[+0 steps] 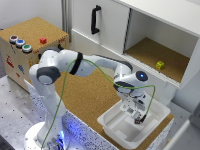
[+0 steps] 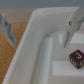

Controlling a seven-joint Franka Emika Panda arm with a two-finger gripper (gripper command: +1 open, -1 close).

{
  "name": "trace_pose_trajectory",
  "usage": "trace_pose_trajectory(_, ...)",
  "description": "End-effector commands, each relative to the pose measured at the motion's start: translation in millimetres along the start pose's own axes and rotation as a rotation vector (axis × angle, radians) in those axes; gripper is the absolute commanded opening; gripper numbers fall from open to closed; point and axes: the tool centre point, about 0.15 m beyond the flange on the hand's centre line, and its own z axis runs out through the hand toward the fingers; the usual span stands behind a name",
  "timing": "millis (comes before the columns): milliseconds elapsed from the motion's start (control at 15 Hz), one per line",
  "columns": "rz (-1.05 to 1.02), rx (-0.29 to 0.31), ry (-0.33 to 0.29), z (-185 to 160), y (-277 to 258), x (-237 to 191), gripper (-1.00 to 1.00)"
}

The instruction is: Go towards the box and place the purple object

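The box is a shallow white tray (image 1: 114, 126) on the cork table top at the exterior view's right. My gripper (image 1: 138, 117) hangs over its edge, pointing down into it. In the wrist view the tray's rim and inner walls (image 2: 44, 22) fill the picture. The purple object (image 2: 76, 59), a tiny dark purple block with a yellow mark, lies on the tray floor near one fingertip (image 2: 69, 41). The gripper (image 2: 40, 37) is open, with the fingers wide apart and nothing between them. In the exterior view I cannot make out the block.
A cork-covered crate (image 1: 35, 31) with coloured buttons stands at the back on the exterior view's left. A white cabinet with a black handle (image 1: 95, 20) stands behind. A yellow-green cube (image 1: 160, 65) sits in its open compartment. The cork table top (image 1: 92, 97) runs beside the tray.
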Motion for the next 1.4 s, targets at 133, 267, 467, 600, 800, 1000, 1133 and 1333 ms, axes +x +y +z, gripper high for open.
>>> trace_pose_trajectory(133, -0.020, -0.087, 0.025, 1, -23, -13, 1.00)
trace_pose_trajectory(267, -0.020, -0.087, 0.025, 1, -23, -13, 1.00)
trace_pose_trajectory(467, -0.020, -0.087, 0.025, 1, -23, -13, 1.00)
trace_pose_trajectory(600, -0.020, -0.087, 0.025, 1, -23, -13, 1.00)
trace_pose_trajectory(800, -0.079, -0.048, 0.141, -38, -63, 19, 1.00)
trace_pose_trajectory(1000, -0.158, -0.044, 0.178, -60, -123, 49, 1.00)
trace_pose_trajectory(1133, -0.220, -0.030, 0.194, -66, -171, 59, 1.00)
trace_pose_trajectory(1333, -0.309, -0.011, 0.163, -63, -248, 53, 1.00)
